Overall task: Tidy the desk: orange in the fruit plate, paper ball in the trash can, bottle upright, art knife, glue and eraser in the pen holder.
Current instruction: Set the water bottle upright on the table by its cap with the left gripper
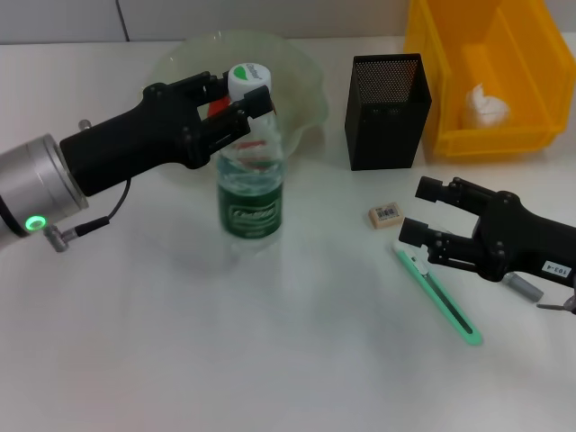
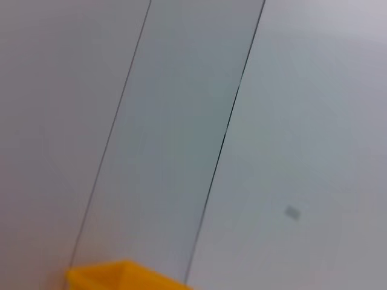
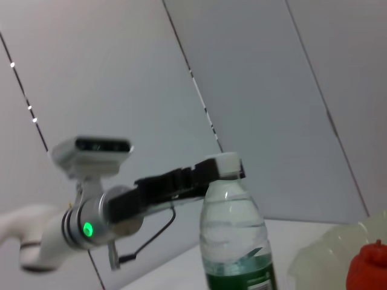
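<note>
White desk (image 1: 180, 360) w/ bottle (image 1: 250, 193), eraser (image 1: 386, 215), knife (image 1: 438, 295).

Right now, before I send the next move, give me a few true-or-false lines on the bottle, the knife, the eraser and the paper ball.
1. The bottle stands upright with the left end effector at its cap. True.
2. The paper ball lies on the desk beside the eraser. False: it sits in the yellow bin.
3. The art knife is in the pen holder. False: it lies on the desk by the right end effector; the pen holder stands apart, nearer the bin.
4. The eraser lies on the desk between the pen holder and the knife. True.
5. The right end effector holds the eraser. False: its fingers are open and hold nothing.
</note>
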Robot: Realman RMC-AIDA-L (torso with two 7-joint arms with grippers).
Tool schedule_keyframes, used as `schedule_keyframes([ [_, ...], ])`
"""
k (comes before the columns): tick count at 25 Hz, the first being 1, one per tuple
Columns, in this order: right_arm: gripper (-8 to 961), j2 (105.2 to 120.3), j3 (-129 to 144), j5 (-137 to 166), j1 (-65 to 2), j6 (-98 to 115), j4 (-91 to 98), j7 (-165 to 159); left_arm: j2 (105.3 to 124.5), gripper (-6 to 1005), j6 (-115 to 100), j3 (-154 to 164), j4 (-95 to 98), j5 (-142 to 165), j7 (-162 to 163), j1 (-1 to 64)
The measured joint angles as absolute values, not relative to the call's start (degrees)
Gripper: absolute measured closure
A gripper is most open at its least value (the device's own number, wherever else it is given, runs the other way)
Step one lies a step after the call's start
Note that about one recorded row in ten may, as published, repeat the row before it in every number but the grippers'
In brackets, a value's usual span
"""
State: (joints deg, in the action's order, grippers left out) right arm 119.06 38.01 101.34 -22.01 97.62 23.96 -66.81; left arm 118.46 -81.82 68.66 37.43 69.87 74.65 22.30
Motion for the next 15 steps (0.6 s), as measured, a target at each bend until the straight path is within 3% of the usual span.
schedule_keyframes([
  [7,138,119.09,38.3,99.9,-22.9,97.2,21.5,-66.7,118.97,560,-85.0,69.0,20.8,57.6,44.5,23.2],
  [15,138,119.18,38.7,100.0,-24.3,95.3,18.4,-65.2,119.15,559,-85.1,68.8,13.6,54.3,35.5,24.3],
])
